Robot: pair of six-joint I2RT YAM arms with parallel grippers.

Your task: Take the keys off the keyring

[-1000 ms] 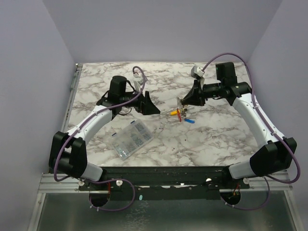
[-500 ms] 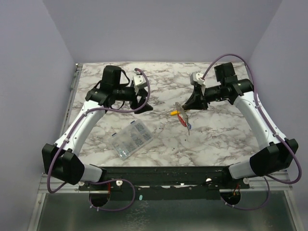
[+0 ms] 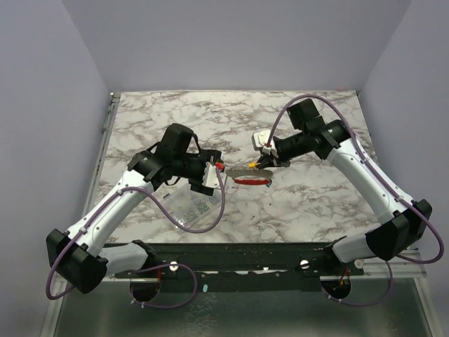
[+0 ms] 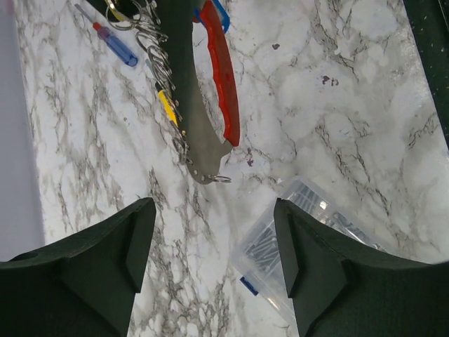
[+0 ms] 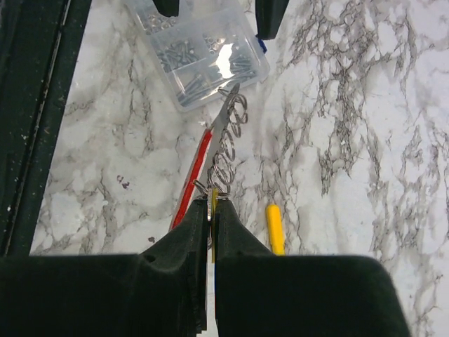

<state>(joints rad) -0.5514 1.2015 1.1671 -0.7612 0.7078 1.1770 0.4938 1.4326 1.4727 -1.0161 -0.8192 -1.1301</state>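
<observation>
My right gripper point(image 5: 212, 203) is shut on one end of the keyring point(image 3: 245, 173) and holds it level above the table. Its grey metal piece point(image 4: 189, 105) and red band point(image 4: 223, 77) point toward my left gripper point(image 4: 214, 246). That gripper is open, with nothing between its fingers, a little short of the keyring's free tip. Wire rings point(image 5: 228, 154) run along the grey piece. No keys show on them. A thin yellow edge and a metal strip show between the right jaws.
A clear compartment box point(image 3: 188, 208) of small parts lies on the marble table point(image 3: 309, 203) under the left gripper. A yellow-handled screwdriver point(image 5: 275, 228) and a blue-and-red screwdriver point(image 4: 116, 43) lie on the table below the keyring.
The right gripper has lowered the keyring a little, turned it level and moved left. The left arm has swung in toward the middle, over the clear box, facing the keyring's tip.
</observation>
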